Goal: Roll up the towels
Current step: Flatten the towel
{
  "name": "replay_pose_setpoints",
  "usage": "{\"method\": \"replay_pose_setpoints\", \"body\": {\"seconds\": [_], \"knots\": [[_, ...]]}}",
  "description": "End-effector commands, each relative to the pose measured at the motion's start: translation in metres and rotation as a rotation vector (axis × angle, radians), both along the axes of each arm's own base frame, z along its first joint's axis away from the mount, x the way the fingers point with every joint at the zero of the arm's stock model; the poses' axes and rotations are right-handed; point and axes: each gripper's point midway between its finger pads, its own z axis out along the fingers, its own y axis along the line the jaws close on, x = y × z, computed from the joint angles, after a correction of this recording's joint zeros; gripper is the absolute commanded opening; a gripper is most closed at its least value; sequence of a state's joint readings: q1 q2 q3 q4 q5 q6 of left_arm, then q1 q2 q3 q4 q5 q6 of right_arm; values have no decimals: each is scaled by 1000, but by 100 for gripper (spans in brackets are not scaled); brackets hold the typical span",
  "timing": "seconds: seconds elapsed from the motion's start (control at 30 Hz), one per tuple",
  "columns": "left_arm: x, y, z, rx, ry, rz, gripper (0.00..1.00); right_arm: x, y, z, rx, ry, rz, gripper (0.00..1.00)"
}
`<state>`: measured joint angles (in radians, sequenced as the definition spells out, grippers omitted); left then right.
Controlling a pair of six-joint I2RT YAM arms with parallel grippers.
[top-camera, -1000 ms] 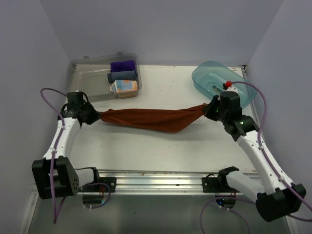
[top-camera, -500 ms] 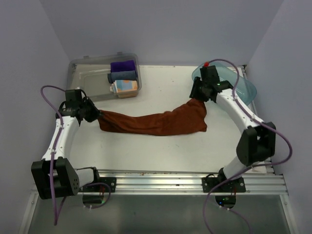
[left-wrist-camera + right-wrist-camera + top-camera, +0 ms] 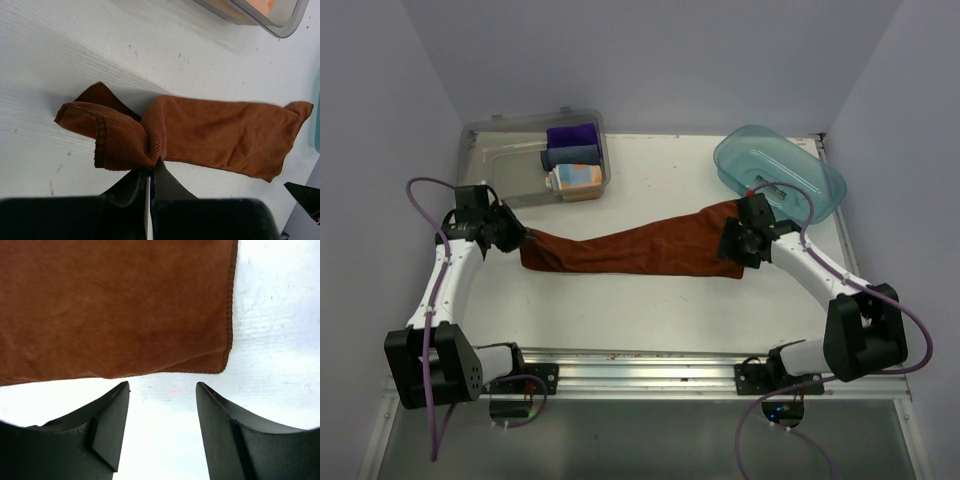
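From above, the brown towel (image 3: 630, 250) lies as a long band across the middle of the tabletop (image 3: 650, 310), running from the left side toward the right. Its left end is narrow and bunched, its right end wider. The left gripper (image 3: 517, 238) is at the bunched end, clenched on it. The right gripper (image 3: 733, 245) sits over the wide end, near the tub (image 3: 820, 185) in the far right corner. A clear bin (image 3: 485, 140) stands in the far left corner. In its right part lie a purple cloth (image 3: 570, 135), a grey-blue cloth (image 3: 570, 156) and the patterned towel (image 3: 575, 177), one in front of the other, the patterned one nearest the arms.

The left wrist view shows the left gripper (image 3: 150, 172) with its jaws pressed together on a fold of the brown towel (image 3: 215, 130). The pinched end curls to the left, its darker hem showing. The rest spreads flat to the right on the tabletop (image 3: 75, 50) and ends in a pointed corner. A corner of the bin (image 3: 260, 15) shows at the top.

The right wrist view shows the right gripper (image 3: 162, 387) released, its jaws standing apart with only bare tabletop (image 3: 270, 340) between them. The brown towel (image 3: 115, 305) lies flat just beyond the fingertips. Its hemmed corner is just ahead of the right finger, and neither finger touches the cloth.
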<state>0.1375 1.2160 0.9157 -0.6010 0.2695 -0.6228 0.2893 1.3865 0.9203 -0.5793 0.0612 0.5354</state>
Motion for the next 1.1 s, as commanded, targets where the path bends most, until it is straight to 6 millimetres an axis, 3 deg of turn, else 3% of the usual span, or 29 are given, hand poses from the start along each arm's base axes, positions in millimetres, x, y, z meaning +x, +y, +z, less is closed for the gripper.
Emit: {"method": "replay_pose_setpoints", "body": {"seconds": [0.0,0.2,0.47,0.57,0.6,0.7,0.87,0.93,0.97,1.03,1.07], "knots": [[1,1,9,10,-53,-28,0,-3,-7,-10,11,-31,-56,61],[1,1,15,13,-67,-28,0,-4,-17,-40,54,18,-93,62],[0,0,18,13,-73,-29,0,16,-22,-53,39,-6,-125,59],[0,1,19,12,-72,-28,0,18,-23,-63,28,18,-129,45],[1,1,21,17,-76,-27,0,18,-22,-65,32,25,-128,28],[1,3,25,30,-77,-23,0,17,-21,-61,34,18,-128,0],[16,3,44,16,-124,-14,0,34,-29,-8,11,-96,-129,0],[30,3,53,-1,-148,-9,0,60,-29,30,24,-179,-122,0],[43,2,77,-9,-201,-17,0,81,-27,62,40,-236,-119,0],[59,0,93,-25,-210,-36,0,101,-31,99,46,-287,-118,0],[72,2,130,-17,-287,-41,0,116,-31,139,58,-353,-121,0]]}}
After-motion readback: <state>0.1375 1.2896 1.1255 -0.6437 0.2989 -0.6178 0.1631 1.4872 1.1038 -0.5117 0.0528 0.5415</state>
